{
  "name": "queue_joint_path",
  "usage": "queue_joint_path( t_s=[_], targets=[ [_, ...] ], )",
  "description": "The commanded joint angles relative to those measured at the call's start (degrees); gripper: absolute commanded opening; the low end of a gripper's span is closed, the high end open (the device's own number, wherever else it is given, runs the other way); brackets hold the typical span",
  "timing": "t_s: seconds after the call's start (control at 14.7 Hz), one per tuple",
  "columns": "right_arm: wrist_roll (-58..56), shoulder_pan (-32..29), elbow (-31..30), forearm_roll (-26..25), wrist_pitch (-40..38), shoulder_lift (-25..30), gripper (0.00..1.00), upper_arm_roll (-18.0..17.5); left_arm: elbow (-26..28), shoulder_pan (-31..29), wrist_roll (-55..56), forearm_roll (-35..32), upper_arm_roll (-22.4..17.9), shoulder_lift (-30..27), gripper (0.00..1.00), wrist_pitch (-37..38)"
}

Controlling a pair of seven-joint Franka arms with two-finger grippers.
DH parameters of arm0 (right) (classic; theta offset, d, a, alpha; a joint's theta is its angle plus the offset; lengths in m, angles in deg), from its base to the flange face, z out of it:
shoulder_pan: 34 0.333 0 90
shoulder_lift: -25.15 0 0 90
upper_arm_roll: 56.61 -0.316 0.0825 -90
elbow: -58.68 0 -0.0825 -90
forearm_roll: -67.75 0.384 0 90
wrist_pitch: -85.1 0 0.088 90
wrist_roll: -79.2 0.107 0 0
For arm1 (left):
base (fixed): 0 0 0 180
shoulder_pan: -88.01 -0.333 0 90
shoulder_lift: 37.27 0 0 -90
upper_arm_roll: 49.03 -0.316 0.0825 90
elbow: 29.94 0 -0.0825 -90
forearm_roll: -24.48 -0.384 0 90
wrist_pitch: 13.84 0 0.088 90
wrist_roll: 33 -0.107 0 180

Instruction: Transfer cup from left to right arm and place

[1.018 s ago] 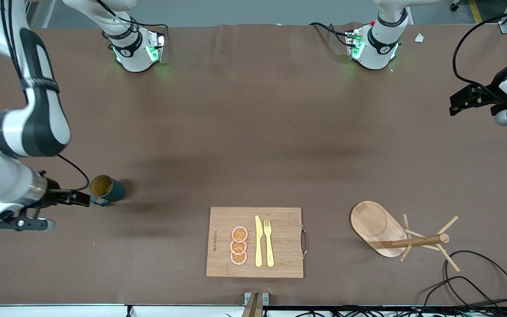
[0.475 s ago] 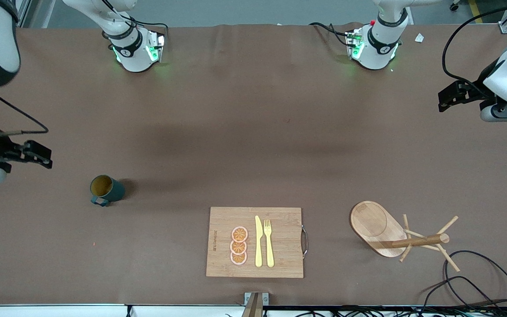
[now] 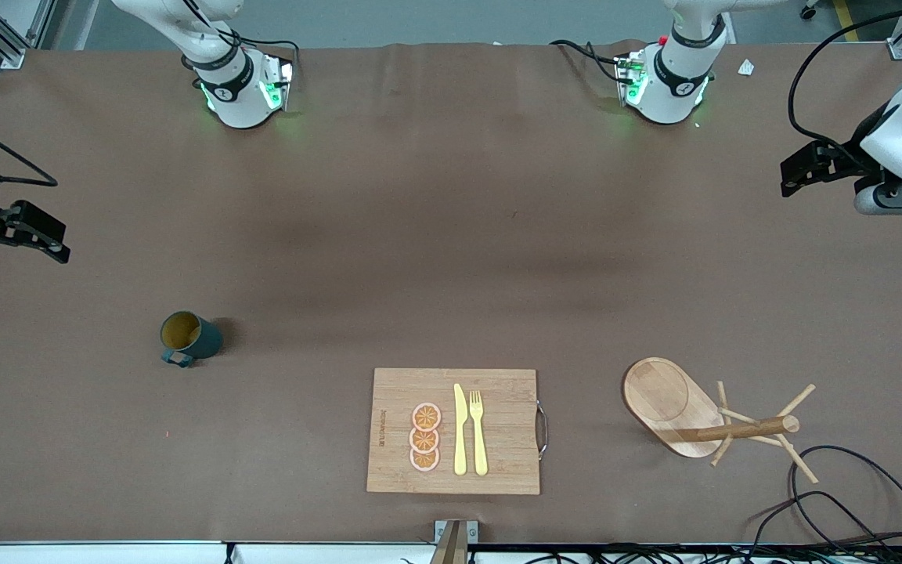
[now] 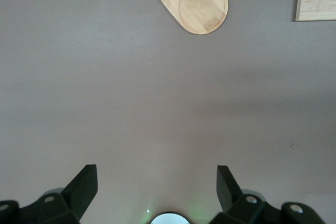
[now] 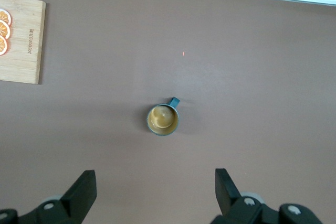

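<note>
Evidently the cup [image 3: 187,338] stands upright on the brown table [image 3: 451,258], toward the right arm's end, well apart from the bamboo cutting board [image 3: 498,392] and a little farther from the front camera than it. Mouth up, mustard-yellow inside showing; long axis vertical. Loop handle points toward the front camera's edge of the table.

Handling, as judged: small glazed mug, rigid, probably light, likely slick on the outside and breakable if dropped. Best hold looks like a pinch across the rim wall, one finger inside and one outside, away from the handle; the handle loop seems too small for a secure grip.

Right gripper [image 3: 16,235] hangs over bare table near the right arm's end, fingers spread wide, holding nothing; its wrist view looks straight down on the cup [image 5: 163,119].

Left gripper [image 3: 807,168] waits over bare table at the left arm's end, fingers wide apart, empty.

Wooden peg stand [image 3: 721,419] stands upright beside the board, toward the left arm's end.
</note>
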Motion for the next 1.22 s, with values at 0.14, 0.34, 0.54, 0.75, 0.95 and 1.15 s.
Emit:
queue_joint_path(
  t_s=[0.14,0.34,0.54,0.75,0.95,1.15],
  targets=[
    [0.4,6.4,-4.0,1.5,0.4,4.2,1.00,7.9,-0.5,0.1,-1.8,0.2,0.2,-0.9,1.00,3.0],
    [0.3,5.2,-4.3,1.5,0.4,4.6,1.00,7.8,-0.8,0.0,-2.2,0.1,0.2,-0.3,1.00,2.9],
    [0.4,4.7,-4.2,1.5,0.2,4.5,1.00,7.7,-2.2,-0.2,-2.2,0.1,0.1,0.6,1.00,2.9],
    [0.2,4.7,-4.3,2.8,-1.0,4.3,1.00,7.7,-2.4,-0.1,-2.2,0.1,0.1,0.7,1.00,2.9],
    [0.6,4.5,-4.3,4.4,-1.4,4.4,1.00,7.8,-2.4,0.1,-2.0,0.1,0.1,0.7,1.00,2.9],
    [1.1,3.9,-4.4,6.1,-2.6,4.4,1.00,7.8,-2.4,-0.1,-2.2,0.1,0.1,0.8,1.00,2.9]
  ],
)
